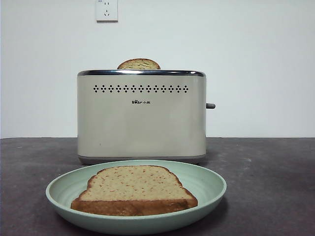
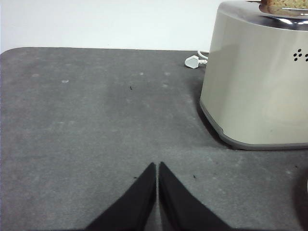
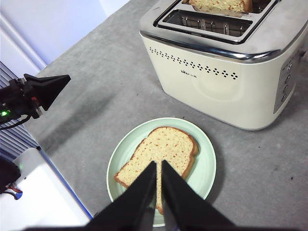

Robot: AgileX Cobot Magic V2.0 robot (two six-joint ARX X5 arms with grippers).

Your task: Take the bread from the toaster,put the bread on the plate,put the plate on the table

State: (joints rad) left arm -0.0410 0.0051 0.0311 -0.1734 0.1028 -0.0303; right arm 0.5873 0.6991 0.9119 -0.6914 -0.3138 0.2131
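With the bread [image 1: 134, 189] lying flat in the plate [image 1: 210, 183] on the desk [image 1: 266, 172] before the toaster [image 1: 141, 118], seemingly finished. Right gripper [image 3: 159, 166] clenched, empty, above the slice; left gripper [image 2: 157, 167] clenched, empty, beside the toaster. Open desk all round the rim.

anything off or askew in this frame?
Nothing stands out. The bread lies flat in the plate on the table, in front of the upright toaster. A second slice sits in its far slot; no spills or damage.
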